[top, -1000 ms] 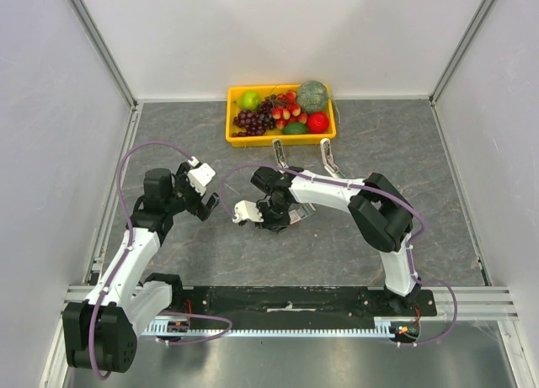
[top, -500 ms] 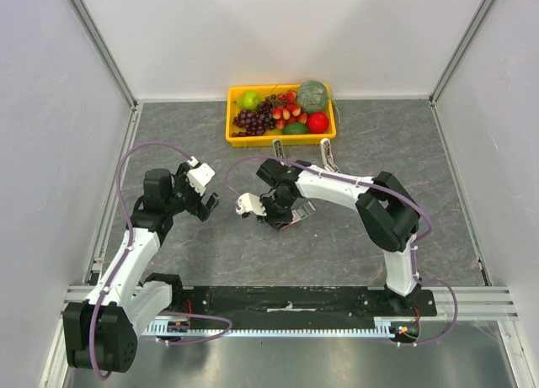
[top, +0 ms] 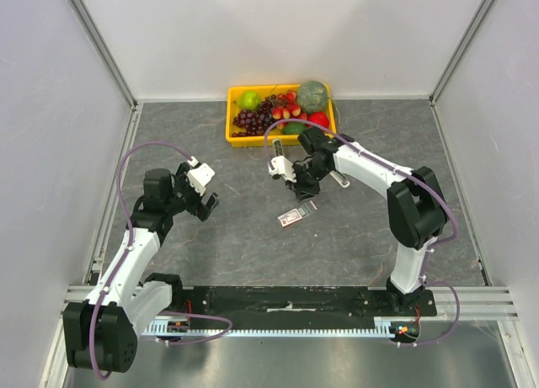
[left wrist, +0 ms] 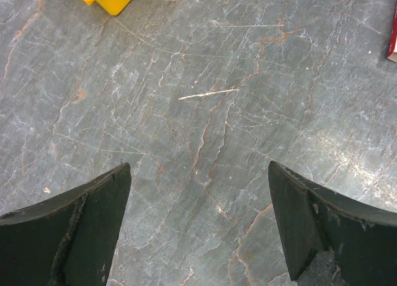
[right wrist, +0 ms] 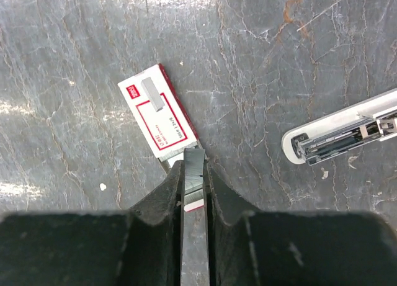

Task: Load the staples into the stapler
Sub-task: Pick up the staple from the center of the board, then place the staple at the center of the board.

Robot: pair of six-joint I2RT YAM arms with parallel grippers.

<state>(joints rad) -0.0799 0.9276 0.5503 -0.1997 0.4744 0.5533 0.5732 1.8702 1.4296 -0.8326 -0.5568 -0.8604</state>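
Two pincers over the grey marbled table (top: 240, 257): the left pincer (left wrist: 198, 227) hangs wide open, empty. Right of the right pincer (right wrist: 193, 169) lies the opened white-and-silver stapler (right wrist: 338, 134); just ahead-left of its tips, the flat red-and-white staples box (right wrist: 158, 112) — and clamped between its nearly closed fingers, a thin silvery strip (right wrist: 193, 157).

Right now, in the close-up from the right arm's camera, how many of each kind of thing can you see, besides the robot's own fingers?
Staple box: 1
Stapler: 1
Silvery strip: 1, pinched in the right gripper
Total: 3
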